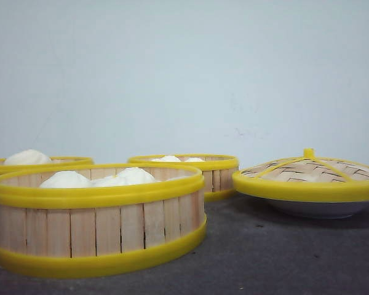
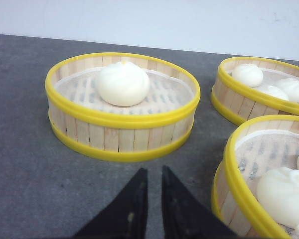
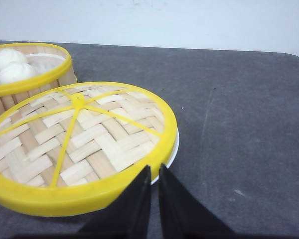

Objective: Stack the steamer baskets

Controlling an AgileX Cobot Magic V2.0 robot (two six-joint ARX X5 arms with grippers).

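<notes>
Three steamer baskets stand apart on the grey bench [image 1: 277, 258], none yet stacked. In the left wrist view the left tool [image 2: 153, 199] hangs over bare bench with its two dark fingers nearly together, only a thin slit between them, and holding nothing. The single-bun basket [image 2: 122, 107] lies directly ahead of the tips, a strip of bench between. The near basket [image 2: 259, 184] sits just beside the tool and is cut off by the frame edge; the far basket [image 2: 264, 89] with several buns stands beyond it. The round baskets have no long axis, so approach depends only on bearing, and the left tool appears the nearer to all three. The right tool [image 3: 153, 196], likewise almost closed and empty, hovers at the yellow rim of the woven lid [image 3: 79, 134], which rests on a white plate [image 3: 173, 154] of which only an edge shows. In the front view neither tool appears; the near basket hides the lower walls of the two behind, and their bun counts are unclear there.
</notes>
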